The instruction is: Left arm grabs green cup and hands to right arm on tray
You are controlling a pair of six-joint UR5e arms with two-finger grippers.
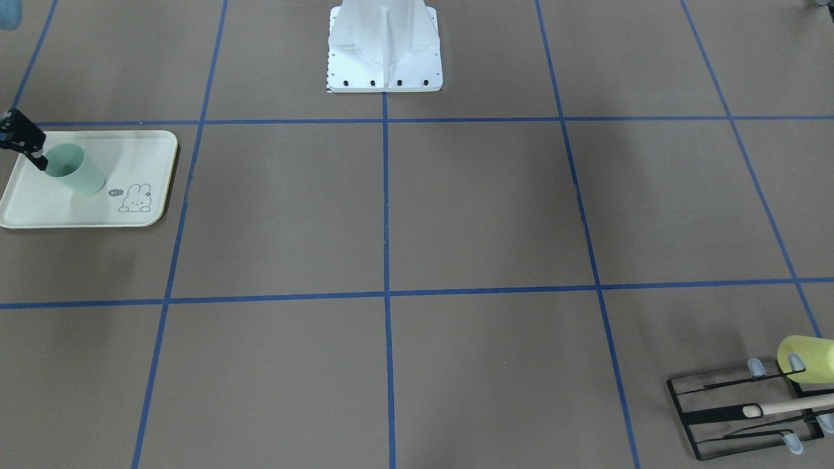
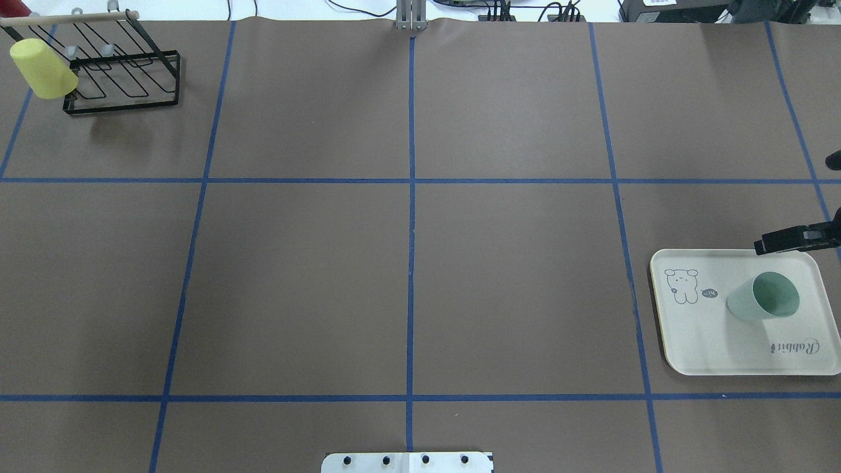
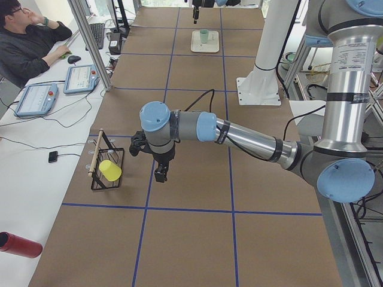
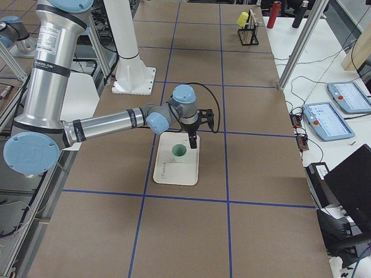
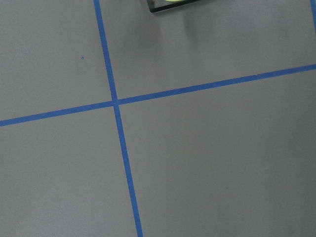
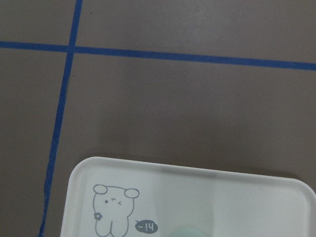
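The green cup (image 1: 75, 170) stands upright on the cream tray (image 1: 39, 208), at the table's right end in the overhead view, cup (image 2: 762, 299) and tray (image 2: 723, 348). My right gripper (image 2: 759, 248) hangs just beyond the cup's far side, near its rim (image 1: 40, 161), and does not hold it. It shows edge-on, so I cannot tell whether it is open or shut. The right wrist view shows the tray (image 6: 222, 197) and a sliver of the cup (image 6: 187, 232). My left gripper (image 3: 160, 177) hovers over bare table near the rack. It shows only in the exterior left view, so I cannot tell its state.
A black wire rack (image 2: 125, 85) with a pale yellow cup (image 2: 41, 69) and a wooden dowel stands at the far left corner. The white robot base (image 1: 384, 52) is at the robot's edge. An operator (image 3: 24, 42) sits beside the table.
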